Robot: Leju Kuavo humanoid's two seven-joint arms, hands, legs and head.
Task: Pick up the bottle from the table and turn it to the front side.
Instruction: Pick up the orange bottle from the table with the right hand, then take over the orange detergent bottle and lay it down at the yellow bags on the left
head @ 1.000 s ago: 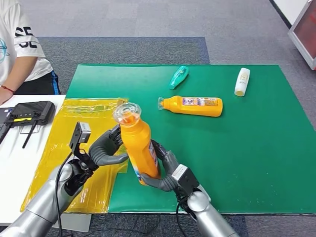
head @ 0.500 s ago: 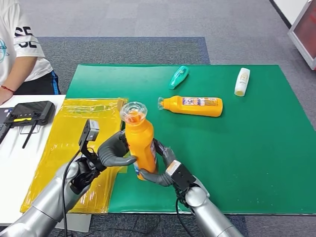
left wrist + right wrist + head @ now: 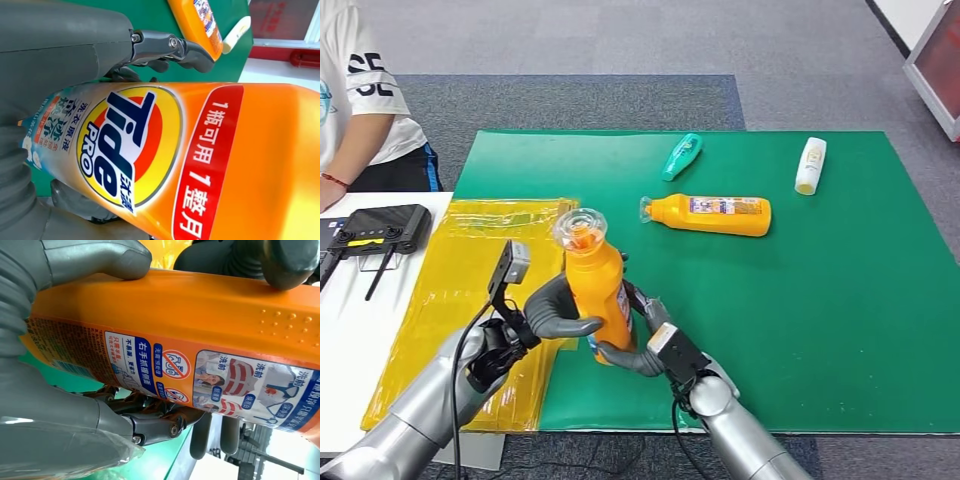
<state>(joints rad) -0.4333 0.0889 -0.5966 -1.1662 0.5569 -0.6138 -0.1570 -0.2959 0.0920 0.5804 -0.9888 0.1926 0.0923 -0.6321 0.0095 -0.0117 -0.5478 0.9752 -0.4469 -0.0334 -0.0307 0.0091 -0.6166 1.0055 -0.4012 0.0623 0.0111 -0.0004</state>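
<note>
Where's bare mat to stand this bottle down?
Free: green mat right of the right hand, below the lying orange bottle. Crowded: far edge around the teal bottle and white bottle; yellow sheet beneath the left hand.

**Open green ahead, clutter beyond**

Leaving bare green mat (image 3: pixel 841 330) open right of the right hand (image 3: pixel 641 345). Blocking farther back: lying orange bottle (image 3: pixel 712 214), teal bottle (image 3: pixel 681 155), white bottle (image 3: pixel 810 165). Crowding the left: yellow sheet (image 3: pixel 463 290), black controller (image 3: pixel 380 228).

grey carpet floor (image 3: pixel 622 40), white table (image 3: pixel 350 330) at left.
</note>
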